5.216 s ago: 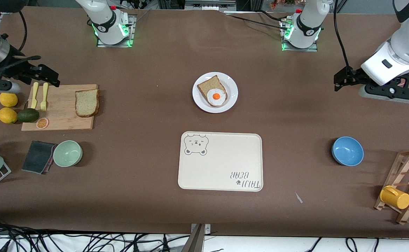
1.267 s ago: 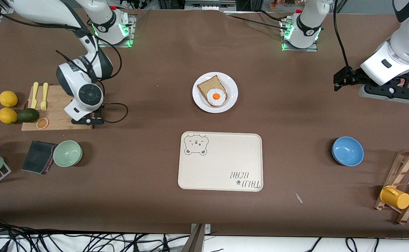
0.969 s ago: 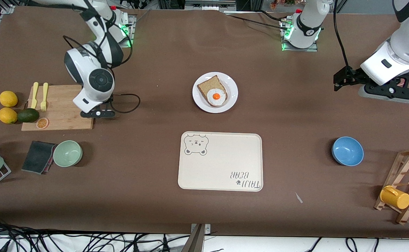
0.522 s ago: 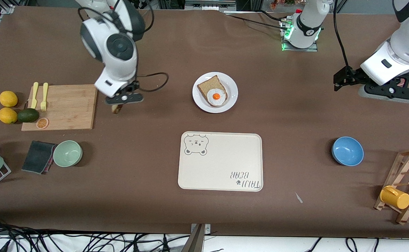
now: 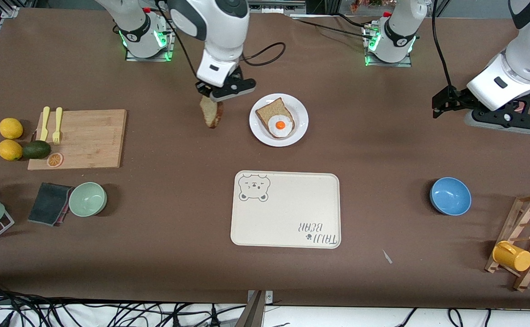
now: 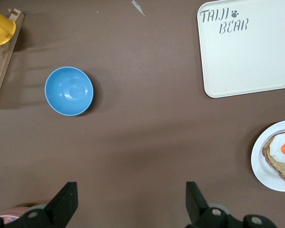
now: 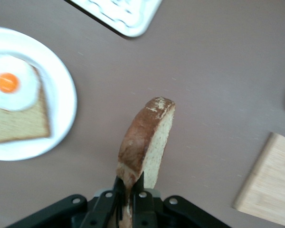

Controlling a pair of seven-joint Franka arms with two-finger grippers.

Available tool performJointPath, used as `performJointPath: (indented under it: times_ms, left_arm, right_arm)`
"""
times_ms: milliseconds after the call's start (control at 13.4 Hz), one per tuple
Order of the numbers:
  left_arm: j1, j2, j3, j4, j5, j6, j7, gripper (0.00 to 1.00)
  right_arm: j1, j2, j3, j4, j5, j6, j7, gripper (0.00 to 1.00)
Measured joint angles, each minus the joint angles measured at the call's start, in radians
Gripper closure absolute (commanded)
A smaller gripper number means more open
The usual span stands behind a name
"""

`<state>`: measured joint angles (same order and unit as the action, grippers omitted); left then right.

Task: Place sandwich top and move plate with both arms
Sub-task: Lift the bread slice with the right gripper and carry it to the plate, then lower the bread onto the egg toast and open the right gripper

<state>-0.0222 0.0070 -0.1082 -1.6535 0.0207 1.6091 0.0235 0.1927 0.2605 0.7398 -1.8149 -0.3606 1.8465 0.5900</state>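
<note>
worktop (image 5: 383,150): brown sheet carrying everything; my two arms rise from its edge farthest from the front camera.
tray (image 5: 286,210): cream, with the bear drawing, nearer the front camera than the plate and apart from it.
plate (image 5: 299,113): small, white and round, mid-worktop; it carries a bread slice with a fried egg (image 5: 279,125) on top.
my right claw (image 5: 223,91): up in the air over bare worktop, just beside the plate toward the right arm's end; pinched tight on the top slice.
top slice (image 5: 211,113): hangs on edge below my right claw, gripped at one end, rounded crust end lowest; the right wrist view shows it as a thin edge-on wedge (image 7: 145,142).
the relation that counts: the egg slice lies sideways from my right claw, toward the left arm's end. I judge I must carry the slice across the rim and lay it flat.
my left claw (image 5: 446,103): jaws spread wide, holding nothing, waiting above the worktop well apart from the plate; my right claw is far nearer to it.
</note>
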Motion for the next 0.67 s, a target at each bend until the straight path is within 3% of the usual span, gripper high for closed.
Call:
performJointPath:
  times_ms: [373, 671]
  left_arm:
    - [0.000, 0.000, 0.000, 0.000, 0.000, 0.000, 0.000, 0.00]
    - [0.000, 0.000, 0.000, 0.000, 0.000, 0.000, 0.000, 0.00]
  right_arm:
    - [0.313, 0.210, -0.260, 0.295, 0.032, 0.003, 0.024, 1.00]
    - [0.479, 0.353, -0.325, 0.374, 0.038, -0.033, 0.155, 1.00]
